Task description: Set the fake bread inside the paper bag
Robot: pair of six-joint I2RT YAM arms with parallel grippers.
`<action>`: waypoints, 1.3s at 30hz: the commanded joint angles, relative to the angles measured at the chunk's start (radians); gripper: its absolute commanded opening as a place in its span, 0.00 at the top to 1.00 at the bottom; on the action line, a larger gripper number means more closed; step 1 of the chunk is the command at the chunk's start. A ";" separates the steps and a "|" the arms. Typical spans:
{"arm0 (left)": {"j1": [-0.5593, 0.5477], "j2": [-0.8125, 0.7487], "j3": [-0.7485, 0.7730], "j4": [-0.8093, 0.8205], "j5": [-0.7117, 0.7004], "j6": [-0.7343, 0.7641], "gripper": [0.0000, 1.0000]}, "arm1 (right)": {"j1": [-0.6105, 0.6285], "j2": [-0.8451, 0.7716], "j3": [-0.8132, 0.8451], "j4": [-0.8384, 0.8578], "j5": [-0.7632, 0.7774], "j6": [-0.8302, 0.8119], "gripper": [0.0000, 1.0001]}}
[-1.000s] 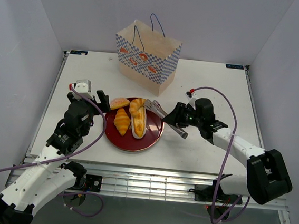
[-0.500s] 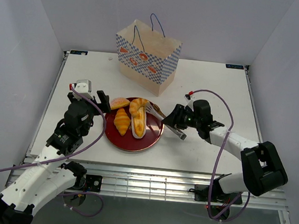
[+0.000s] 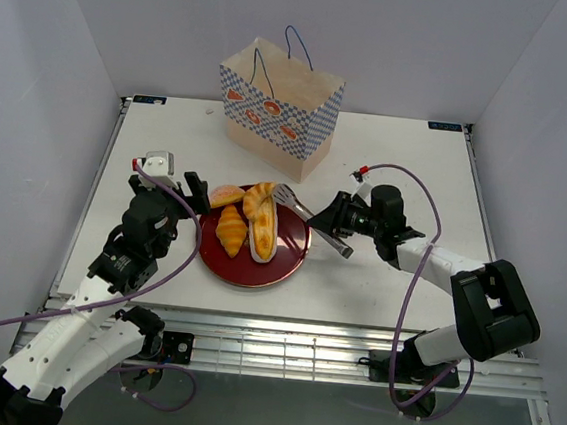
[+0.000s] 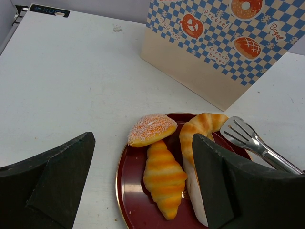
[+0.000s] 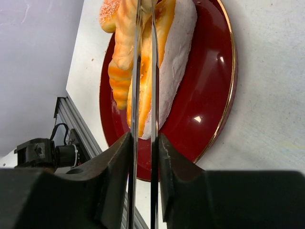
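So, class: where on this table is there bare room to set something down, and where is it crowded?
Free on the table: the far right corner, between paper bag and right arm; the far left, beside the bag; the near strip before the plate. Crowded: the plate, full of fake bread, tongs reaching in.

I am operating in a robotics lab test cell: a white table (image 3: 411, 144) boxed in by plain pale walls (image 3: 46, 69), robot arms (image 3: 430, 259) bolted to a metal rail frame (image 3: 281, 338), purple cables (image 3: 400, 168) trailing.
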 commanded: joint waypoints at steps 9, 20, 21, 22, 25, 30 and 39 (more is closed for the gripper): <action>-0.003 -0.001 0.015 -0.003 0.010 0.008 0.07 | -0.025 -0.085 0.034 0.003 -0.068 -0.063 0.92; -0.003 -0.004 0.017 -0.003 0.004 0.008 0.07 | -0.025 -0.363 0.194 -0.292 -0.051 -0.264 0.92; -0.004 -0.007 0.015 -0.003 0.004 0.008 0.07 | -0.024 -0.415 0.201 -0.318 -0.031 -0.290 0.92; -0.003 -0.008 0.017 -0.003 0.004 0.008 0.07 | -0.025 -0.444 0.199 -0.318 -0.010 -0.301 0.92; -0.003 -0.010 0.015 -0.003 0.007 0.008 0.07 | -0.025 -0.532 0.192 -0.298 0.038 -0.319 0.92; -0.003 -0.010 0.015 -0.002 0.008 0.008 0.07 | -0.024 -0.569 0.277 -0.338 0.154 -0.336 0.92; -0.004 -0.011 0.015 -0.003 0.008 0.008 0.07 | -0.025 -0.403 0.517 -0.335 0.368 -0.335 0.92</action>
